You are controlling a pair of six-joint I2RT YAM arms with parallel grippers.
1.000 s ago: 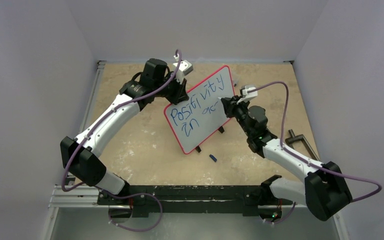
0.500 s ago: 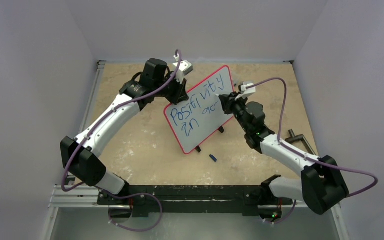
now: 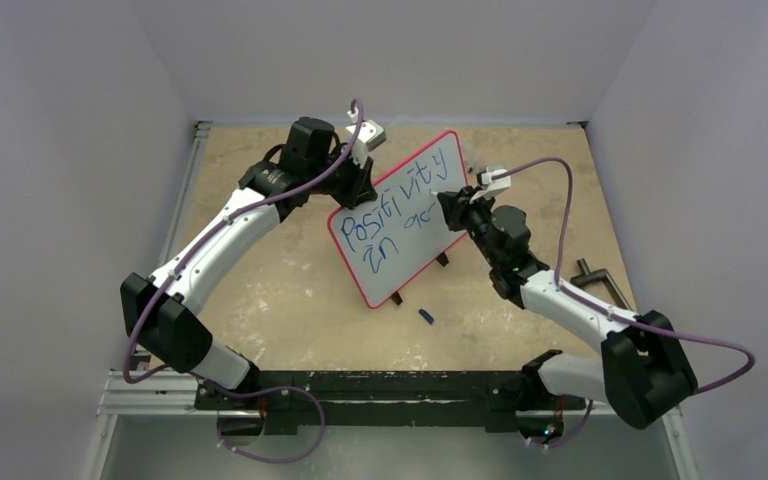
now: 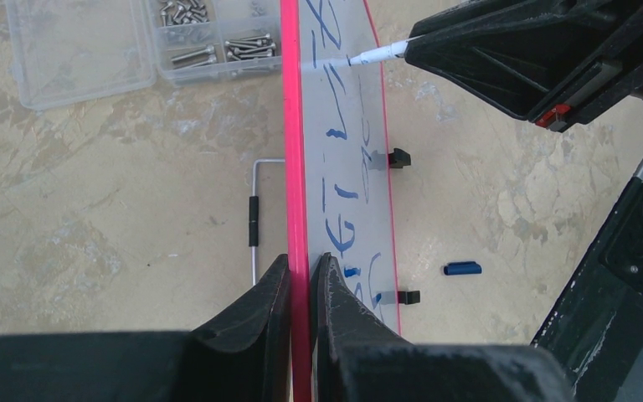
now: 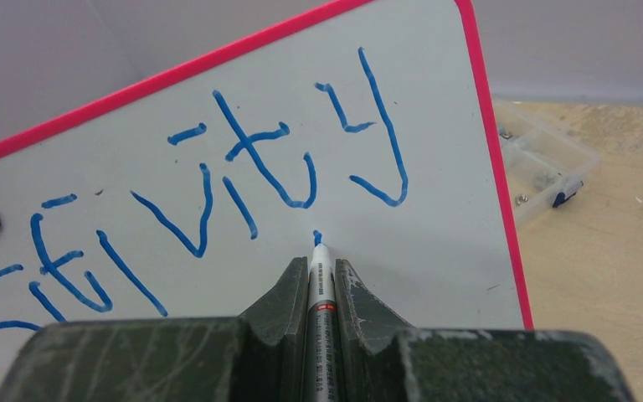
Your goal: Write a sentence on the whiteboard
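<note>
The whiteboard (image 3: 400, 222), glossy white with a thin red frame, stands tilted on two black clip feet, with blue writing "Positivity" and a shorter second line. My left gripper (image 4: 302, 270) is shut on its red top edge (image 4: 295, 167). My right gripper (image 5: 319, 266) is shut on a white marker (image 5: 320, 285) with a blue tip. The tip touches the board (image 5: 243, 234) just below the letters "ty", at a small blue mark. In the top view the right gripper (image 3: 450, 207) is at the board's right side, the left gripper (image 3: 356, 180) at its upper left edge.
A blue marker cap (image 3: 426, 316) lies on the table in front of the board, also in the left wrist view (image 4: 462, 269). A clear plastic box of screws (image 4: 134, 42) sits behind the board. A metal clamp (image 3: 600, 285) lies at the right.
My right gripper moved slightly left with the marker, staying near "ty". The left arm and board have not moved.
</note>
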